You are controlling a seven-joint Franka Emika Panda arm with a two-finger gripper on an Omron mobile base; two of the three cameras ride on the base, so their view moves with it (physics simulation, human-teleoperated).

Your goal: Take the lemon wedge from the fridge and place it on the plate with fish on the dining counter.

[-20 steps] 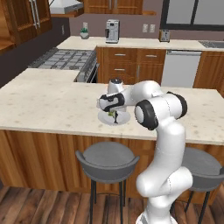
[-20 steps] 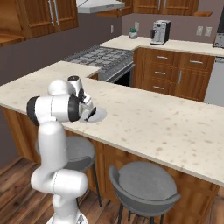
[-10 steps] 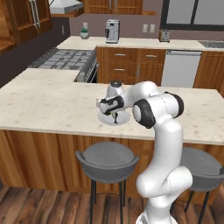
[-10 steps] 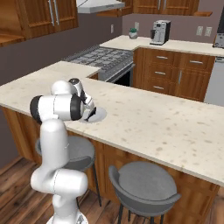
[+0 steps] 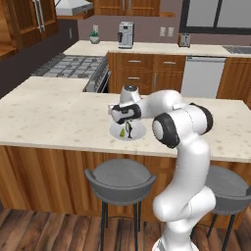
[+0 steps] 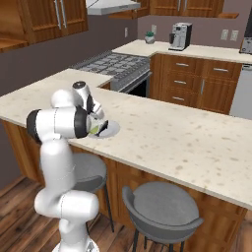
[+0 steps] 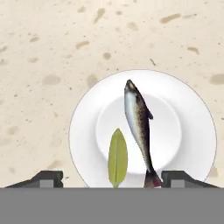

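Note:
A small white plate [image 7: 183, 100] lies on the beige speckled dining counter [image 7: 43, 43]. On it rests a dark spotted fish [image 7: 139, 127], with the yellow-green lemon wedge [image 7: 117, 158] flat beside it. My gripper [image 7: 113, 177] hovers straight above the plate, open, with nothing between its fingers; the wedge lies free below them. From the left base view, the gripper [image 5: 126, 121] hangs just over the plate [image 5: 137, 133] and the wedge [image 5: 122, 132]. From the right base view, the gripper [image 6: 97, 125] is over the plate [image 6: 111, 129] near the counter's front edge.
Two grey bar stools [image 5: 120, 179] [image 6: 162, 206] stand under the front of the dining counter [image 5: 49, 122]. Behind it are a stove [image 5: 73, 66], wooden drawers and a coffee machine [image 5: 126, 35] on the back counter.
The hand has risen slightly above the plate. The lemon wedge stays lying on the plate beside the fish.

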